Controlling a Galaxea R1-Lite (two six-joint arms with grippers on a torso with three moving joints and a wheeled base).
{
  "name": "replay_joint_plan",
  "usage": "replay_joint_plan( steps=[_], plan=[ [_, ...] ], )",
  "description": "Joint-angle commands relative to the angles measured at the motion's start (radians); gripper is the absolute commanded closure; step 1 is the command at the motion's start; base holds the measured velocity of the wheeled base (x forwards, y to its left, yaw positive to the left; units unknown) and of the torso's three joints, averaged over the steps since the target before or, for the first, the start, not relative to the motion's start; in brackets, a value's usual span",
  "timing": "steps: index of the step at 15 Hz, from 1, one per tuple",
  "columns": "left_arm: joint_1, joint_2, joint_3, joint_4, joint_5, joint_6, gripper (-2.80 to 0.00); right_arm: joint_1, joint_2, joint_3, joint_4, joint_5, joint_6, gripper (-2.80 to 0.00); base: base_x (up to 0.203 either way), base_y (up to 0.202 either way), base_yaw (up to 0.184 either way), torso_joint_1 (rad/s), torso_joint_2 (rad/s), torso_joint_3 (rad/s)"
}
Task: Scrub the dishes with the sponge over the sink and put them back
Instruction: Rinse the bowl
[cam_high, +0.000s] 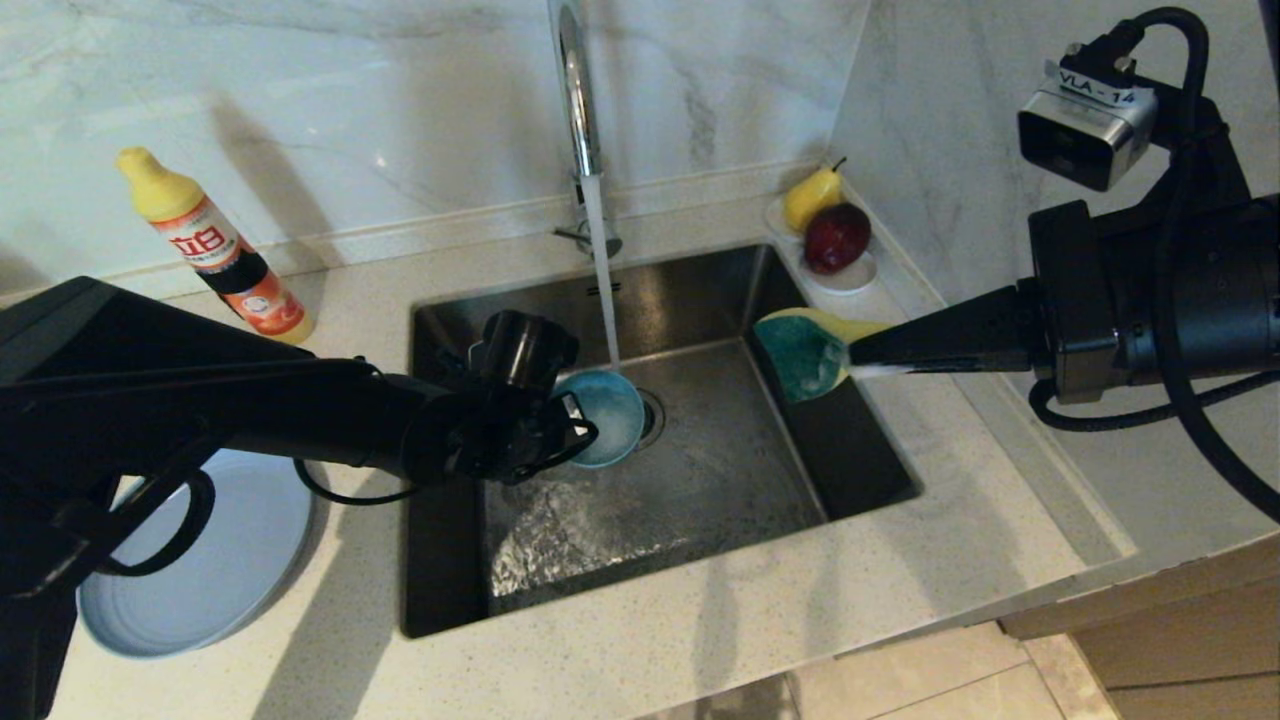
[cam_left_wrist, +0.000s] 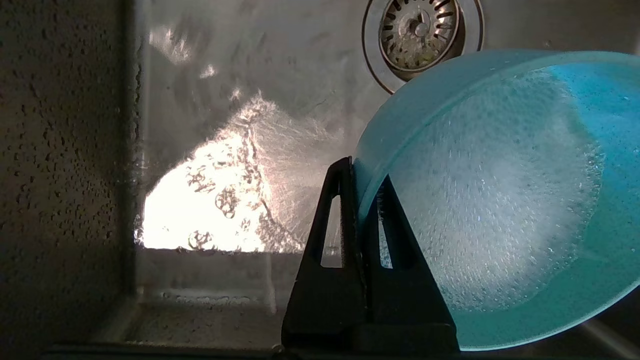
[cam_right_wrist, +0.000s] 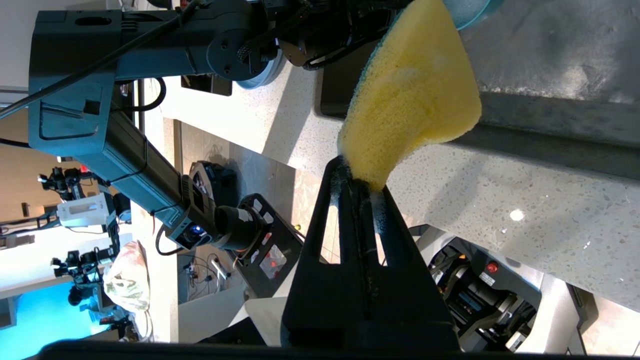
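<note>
Detergent bottle (cam_high: 215, 245), yellow cap, orange label, standing on speckled stone desk (cam_high: 700, 620) left of sink (cam_high: 700, 480), near marble back wall. White fruit dish (cam_high: 850, 275) with pear (cam_high: 812, 195) and dark red apple (cam_high: 836, 238) at far right corner of desk, just beyond sink rim. Chrome gooseneck tap (cam_high: 578, 110) behind basin, running; stream falling onto rim of teal bowl (cam_high: 605, 418), directly between the two grippers. Sink: square, brushed steel, wet floor, round drain strainer (cam_left_wrist: 419, 32) partly covered by bowl in head view. Left gripper (cam_left_wrist: 361, 200) reaching low into basin, black fingers (cam_left_wrist: 330, 240) closed on bowl rim, one inside and one outside; bowl tilted, smooth, interior coated with white foam. Right gripper (cam_right_wrist: 361, 192) held level over right edge of sink, well apart from bowl, fingers (cam_right_wrist: 400, 240) pinched on one end of sponge (cam_high: 805, 352); sponge soft, porous, bent, green scouring face up, yellow face underneath. Grey-blue plate (cam_high: 215, 570), wide, shallow, smooth, lying flat on desk left of sink, partly hidden under left arm and its cable. Yellow bowl not in view.
</note>
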Motion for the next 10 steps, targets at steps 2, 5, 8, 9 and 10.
replay_joint_plan(
  steps=[2, 5, 8, 9, 10],
  plan=[
    [0.002, 0.001, -0.001, -0.002, 0.004, -0.01, 0.0, 0.0, -0.001, 0.004, 0.001, 0.003, 0.002, 0.0, 0.0, 0.0, 0.0, 0.0, 0.0, 0.0],
    [0.004, -0.002, -0.003, -0.005, 0.004, -0.026, 0.0, 0.0, -0.001, 0.014, 0.001, 0.003, 0.002, 0.0, 0.0, 0.0, 0.0, 0.0, 0.0, 0.0],
    [0.004, -0.003, -0.025, -0.005, 0.031, -0.059, 0.0, 0.0, -0.002, 0.014, 0.001, 0.003, 0.002, 0.0, 0.0, 0.0, 0.0, 0.0, 0.0, 0.0],
    [0.004, -0.005, -0.028, -0.005, 0.046, -0.063, 0.0, 0.0, -0.002, 0.016, 0.001, 0.003, 0.002, 0.0, 0.0, 0.0, 0.0, 0.0, 0.0, 0.0],
    [0.004, -0.005, -0.032, -0.005, 0.053, -0.063, 0.0, 0.0, -0.002, 0.016, 0.002, 0.003, 0.002, 0.0, 0.0, 0.0, 0.0, 0.0, 0.0, 0.0]
  ],
)
